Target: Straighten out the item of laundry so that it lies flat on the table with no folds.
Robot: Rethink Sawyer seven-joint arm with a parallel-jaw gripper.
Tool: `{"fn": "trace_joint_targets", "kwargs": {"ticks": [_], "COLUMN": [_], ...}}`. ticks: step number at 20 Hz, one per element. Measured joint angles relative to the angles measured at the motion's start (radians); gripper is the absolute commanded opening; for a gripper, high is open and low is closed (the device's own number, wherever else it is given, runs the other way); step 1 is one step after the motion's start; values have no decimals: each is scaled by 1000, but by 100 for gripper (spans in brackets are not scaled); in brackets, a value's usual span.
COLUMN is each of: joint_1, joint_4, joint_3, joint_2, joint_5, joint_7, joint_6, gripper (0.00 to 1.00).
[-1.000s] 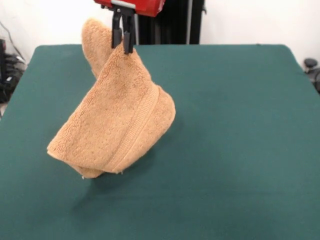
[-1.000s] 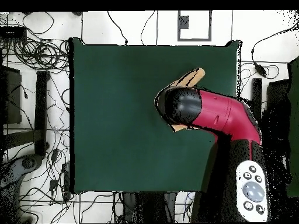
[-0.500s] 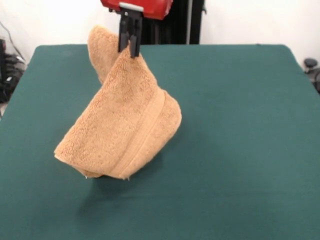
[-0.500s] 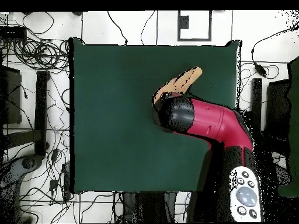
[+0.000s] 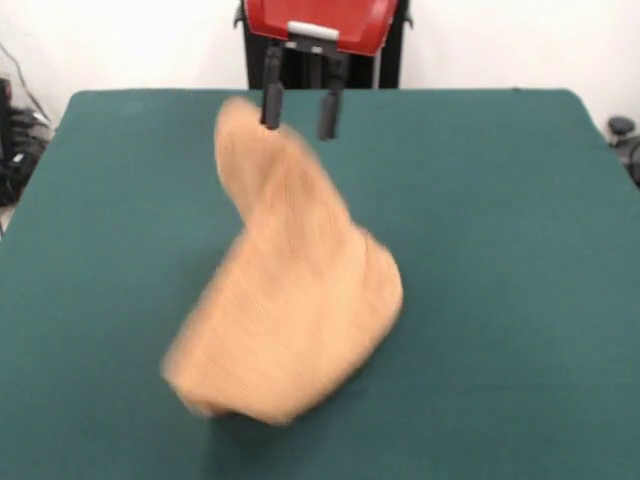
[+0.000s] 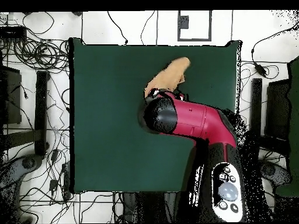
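Pincer (image 5: 300, 112) hangs from the red arm head at the back of the counter (image 5: 500, 250), its two black fingers (image 5: 271, 98) spread wide apart w/ nothing between them. Towel (image 5: 290, 310) is just below and in front, blurred, a tall crumpled hump: narrow peak up near the robot's right finger, either brushing it or just beside it, can't tell which. Lower part bulges out broad and rounded, bottom edge low over the green cloth toward the near side; whether it touches the counter is unclear through the blur. Not flat, clearly doubled over on itself, woven bands not readable. From overhead, the arm (image 6: 193, 119) reaches in from the bottom right w/ its dark rounded end covering the pincer, and only a strip of towel (image 6: 169, 76) shows past it, slanting toward the far right part of the counter (image 6: 105, 116). Rest of the green top is bare; cables (image 6: 35, 52) lie on the floor round the sides.
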Motion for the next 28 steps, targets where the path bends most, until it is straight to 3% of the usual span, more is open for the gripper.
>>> {"fn": "trace_joint_targets", "kwargs": {"ticks": [18,28], "joint_1": [11,99], "joint_4": [-1,-29], "joint_3": [-20,-58], "joint_2": [0,7], "joint_5": [-7,30], "joint_7": [0,0], "joint_6": [-34,-14], "gripper": [100,100]}}
